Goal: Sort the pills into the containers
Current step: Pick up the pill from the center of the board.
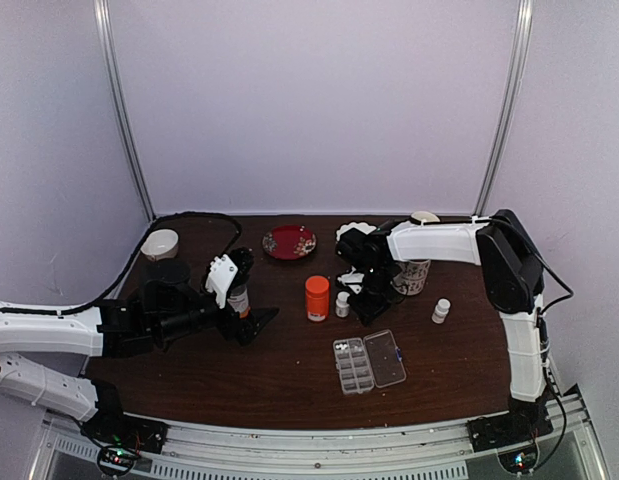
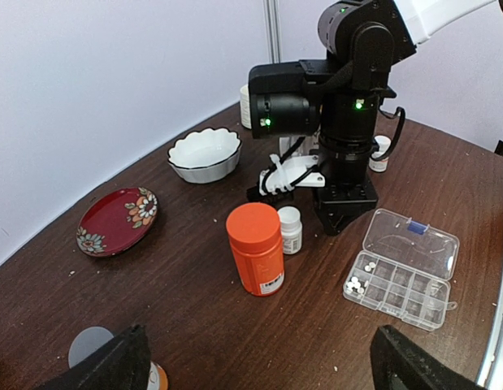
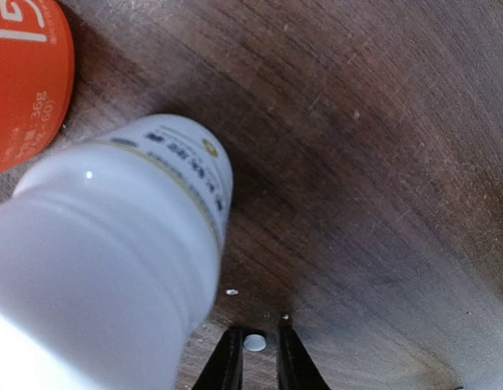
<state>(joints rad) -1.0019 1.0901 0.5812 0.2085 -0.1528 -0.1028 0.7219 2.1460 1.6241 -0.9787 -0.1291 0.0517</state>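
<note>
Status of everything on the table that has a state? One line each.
pill box: lid open, laid flat
orange bottle: upright, capped
small white bottle: upright, capped, beside the orange bottle
second white bottle: upright
grey-capped bottle: upright, capped
left gripper: open, empty
right gripper: fingertips close on either side of a loose pill, grip unclear

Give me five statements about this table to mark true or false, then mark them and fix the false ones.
1. The pill box has its lid open. True.
2. The orange bottle lies on its side. False: it stands upright.
3. The fingertips of the right tool flank a pill. True.
4. The left tool is shut. False: its jaws stand wide open.
5. The white bowl sits on the red plate. False: they sit apart.
</note>
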